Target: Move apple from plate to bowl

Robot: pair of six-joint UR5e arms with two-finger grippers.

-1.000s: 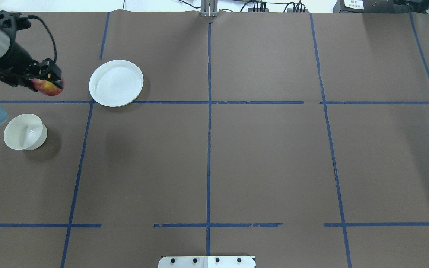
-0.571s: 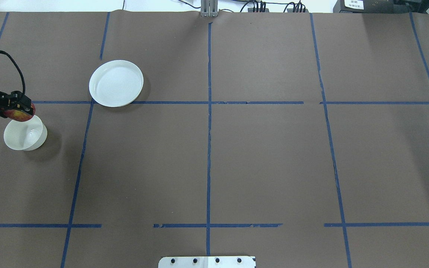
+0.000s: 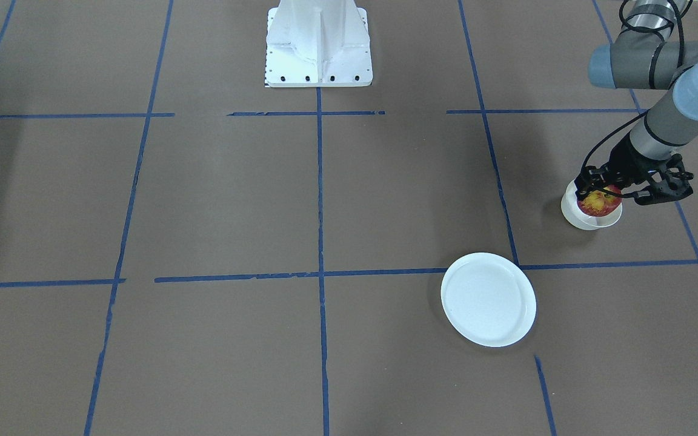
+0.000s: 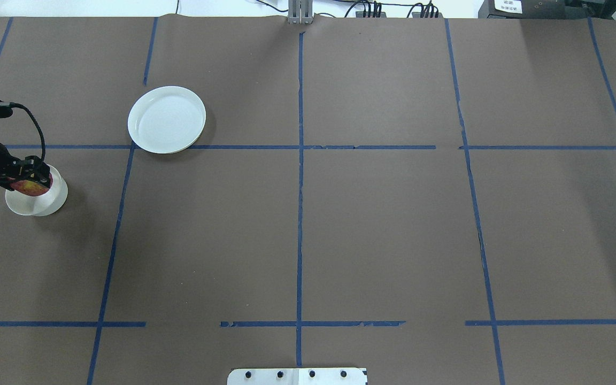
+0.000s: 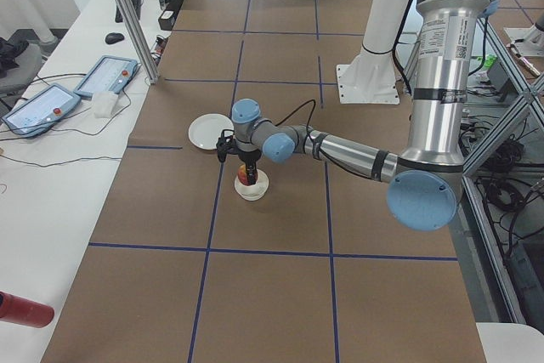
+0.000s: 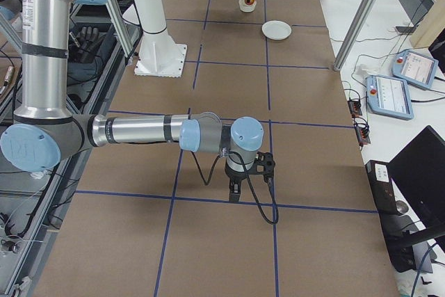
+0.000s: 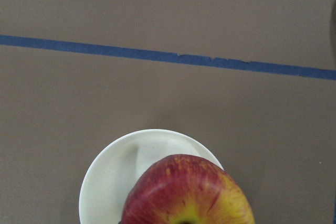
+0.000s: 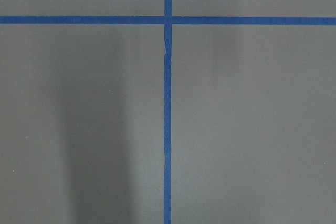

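table (image 4: 383,230): brown sheet with a blue tape grid.
plate (image 4: 167,120): bare; in the overhead view at about 2 o'clock from the bowl (image 4: 52,201), well apart.
left gripper (image 3: 599,194): fingers clamped on the apple (image 3: 598,204), over the bowl's mouth.
right gripper (image 6: 235,187): well apart from all this, above a tape cross; fingers apart.
bowl: upright, near the table's 9 o'clock edge in the overhead view.
apple: held at the bowl's mouth; whether it touches the inside, cannot tell.
step: placing — carry looks done, release not yet.
next: likely a short drop to seat it, then part the fingers and lift straight up so the bowl isn't tipped.
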